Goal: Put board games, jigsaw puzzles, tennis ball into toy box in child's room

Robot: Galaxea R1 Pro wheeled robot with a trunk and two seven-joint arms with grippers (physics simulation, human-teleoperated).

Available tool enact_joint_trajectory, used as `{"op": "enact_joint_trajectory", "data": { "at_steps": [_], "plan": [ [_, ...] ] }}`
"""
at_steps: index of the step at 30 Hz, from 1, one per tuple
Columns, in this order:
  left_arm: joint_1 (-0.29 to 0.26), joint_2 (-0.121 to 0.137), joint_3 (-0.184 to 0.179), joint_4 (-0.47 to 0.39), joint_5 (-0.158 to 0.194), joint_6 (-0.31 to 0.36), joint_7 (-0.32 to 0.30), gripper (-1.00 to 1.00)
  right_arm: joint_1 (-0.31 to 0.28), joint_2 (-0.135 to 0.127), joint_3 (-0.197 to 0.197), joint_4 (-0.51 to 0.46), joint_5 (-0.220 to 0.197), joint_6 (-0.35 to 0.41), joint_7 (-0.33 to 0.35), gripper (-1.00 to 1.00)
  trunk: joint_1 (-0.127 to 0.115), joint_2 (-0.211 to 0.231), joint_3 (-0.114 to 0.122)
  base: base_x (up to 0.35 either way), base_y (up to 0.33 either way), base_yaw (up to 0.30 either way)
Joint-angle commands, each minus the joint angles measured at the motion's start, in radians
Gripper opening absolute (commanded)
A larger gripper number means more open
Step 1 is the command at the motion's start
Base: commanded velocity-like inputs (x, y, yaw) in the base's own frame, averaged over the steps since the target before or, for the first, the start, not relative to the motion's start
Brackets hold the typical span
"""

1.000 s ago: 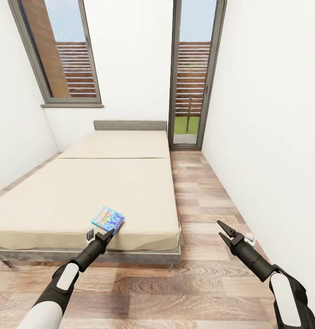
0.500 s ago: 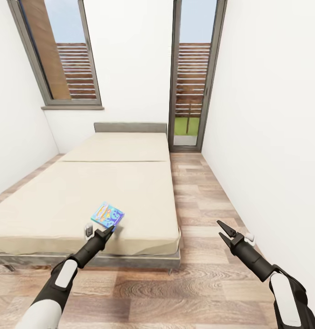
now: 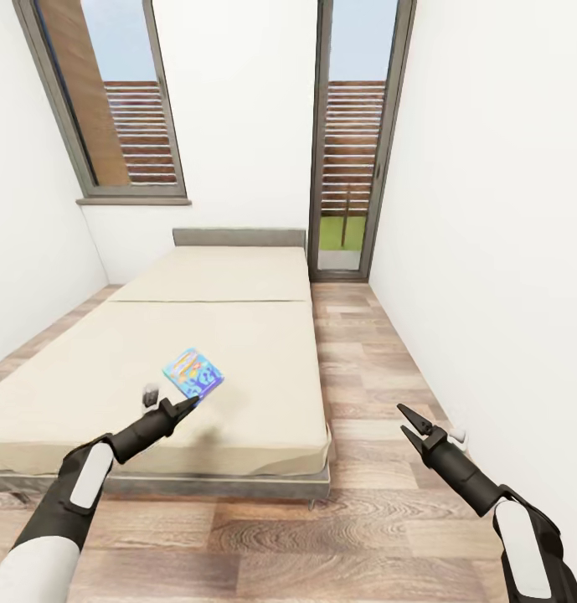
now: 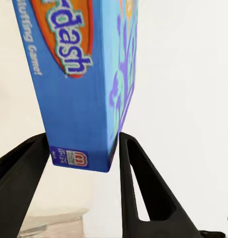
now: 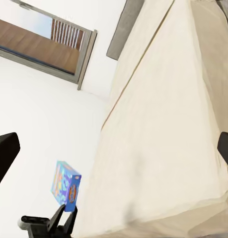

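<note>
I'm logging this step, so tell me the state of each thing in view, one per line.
Board game: lifted off the bed, gripped at one edge.
Left gripper: shut on the board game.
Right gripper: open, empty, over the floor.
Bed: bare mattress, nothing lying on it.

Head view looks down from the bed's (image 3: 238,335) foot; left wrist view sits close against the game (image 4: 89,84); right wrist view shares bed and game from farther off

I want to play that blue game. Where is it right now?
The blue board game is pinched in the left gripper, lifted above the bed's near end, at the head view's lower left.
</note>
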Motion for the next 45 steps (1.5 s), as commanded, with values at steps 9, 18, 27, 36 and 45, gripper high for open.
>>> {"op": "enact_joint_trajectory", "data": {
  "at_steps": [9, 18, 27, 36, 45],
  "plan": [
    [-0.005, 0.139, -0.109, -0.108, 0.001, 0.182, -0.007, -1.0, -0.001, 0.003, 0.002, -0.001, 0.0, 0.002, 0.003, 1.0, -0.035, 0.063, 0.027, 0.0, 0.0, 0.0],
    [-0.002, 0.301, -0.212, -0.254, 0.004, 0.287, -0.116, -1.0, -0.001, 0.003, 0.005, -0.006, 0.006, -0.005, 0.007, 1.0, -0.065, 0.119, 0.052, 0.0, 0.0, 0.0],
    [0.003, 0.442, -0.222, -0.272, 0.001, 0.287, -0.451, -1.0, -0.001, 0.004, 0.006, -0.007, 0.012, -0.01, 0.008, 1.0, -0.096, 0.175, 0.078, 0.0, 0.0, 0.0],
    [0.026, 0.433, -0.234, -0.254, 0.008, 0.276, -0.544, -1.0, -0.002, 0.014, -0.008, 0.001, 0.006, -0.015, 0.011, 1.0, -0.111, 0.203, 0.09, 0.0, 0.0, 0.0],
    [0.038, 0.395, -0.258, -0.25, -0.034, 0.258, -0.538, -1.0, -0.002, 0.002, -0.006, 0.001, 0.004, -0.015, 0.01, 1.0, -0.111, 0.203, 0.09, 0.0, 0.006, 0.0]
  ]
}}
